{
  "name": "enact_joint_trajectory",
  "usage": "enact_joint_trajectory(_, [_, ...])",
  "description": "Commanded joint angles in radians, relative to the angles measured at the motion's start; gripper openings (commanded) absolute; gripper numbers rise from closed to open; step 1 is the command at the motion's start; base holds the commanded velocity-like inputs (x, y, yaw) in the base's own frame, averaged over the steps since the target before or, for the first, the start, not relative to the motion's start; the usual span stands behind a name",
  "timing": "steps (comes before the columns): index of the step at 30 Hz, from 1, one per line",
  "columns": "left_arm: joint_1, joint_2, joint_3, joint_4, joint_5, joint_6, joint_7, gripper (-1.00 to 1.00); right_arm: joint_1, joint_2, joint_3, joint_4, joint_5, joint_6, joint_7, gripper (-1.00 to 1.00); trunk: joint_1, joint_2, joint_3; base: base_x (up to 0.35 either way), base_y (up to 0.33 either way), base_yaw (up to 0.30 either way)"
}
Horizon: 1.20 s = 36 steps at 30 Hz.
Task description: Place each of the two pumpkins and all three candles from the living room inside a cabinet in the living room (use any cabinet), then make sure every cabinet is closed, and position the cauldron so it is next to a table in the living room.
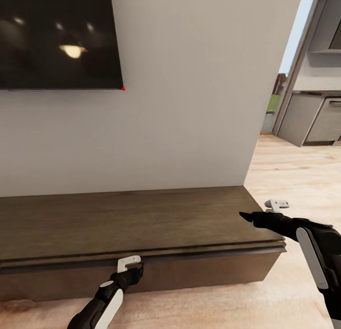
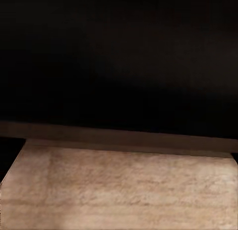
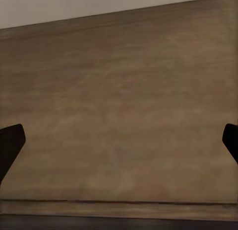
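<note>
The cabinet [image 1: 118, 220] is a long, low dark-brown unit against the wall, and its flat front stands slightly out, not fully shut. My left gripper [image 1: 135, 272] is low at that front, touching or nearly touching it. The left wrist view shows the dark cabinet front [image 2: 119, 56] close up above the floor [image 2: 119, 190], with the black fingers at the left and right edges. My right gripper [image 1: 244, 217] hovers over the right end of the cabinet top [image 3: 124, 91]. It [image 3: 119, 140] is open with nothing between its fingertips. The pumpkins, candles and cauldron are out of view.
A dark television [image 1: 57, 35] hangs on the pale wall [image 1: 189, 106] above the cabinet. Right of the wall's end, light wood floor [image 1: 293, 177] leads to grey kitchen units [image 1: 317, 116].
</note>
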Motion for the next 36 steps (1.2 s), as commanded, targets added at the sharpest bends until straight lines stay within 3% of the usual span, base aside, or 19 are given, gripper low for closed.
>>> enact_joint_trajectory(1, [-0.001,0.001,-0.003,-0.002,0.007,0.002,0.010,1.00,-0.001,0.000,-0.001,0.000,0.004,0.005,0.007,1.00,0.000,0.000,-0.001,0.068,0.018,0.000])
enact_joint_trajectory(29, [-0.001,0.001,-0.003,-0.002,0.006,-0.006,0.015,1.00,0.000,0.000,-0.001,-0.001,0.004,0.005,0.007,1.00,0.000,0.000,-0.001,0.025,0.001,0.000])
enact_joint_trajectory(36, [-0.001,0.000,-0.005,-0.008,0.006,-0.006,0.015,1.00,0.002,0.000,-0.002,0.000,0.004,0.005,0.007,1.00,0.000,0.000,-0.001,-0.197,0.000,0.000])
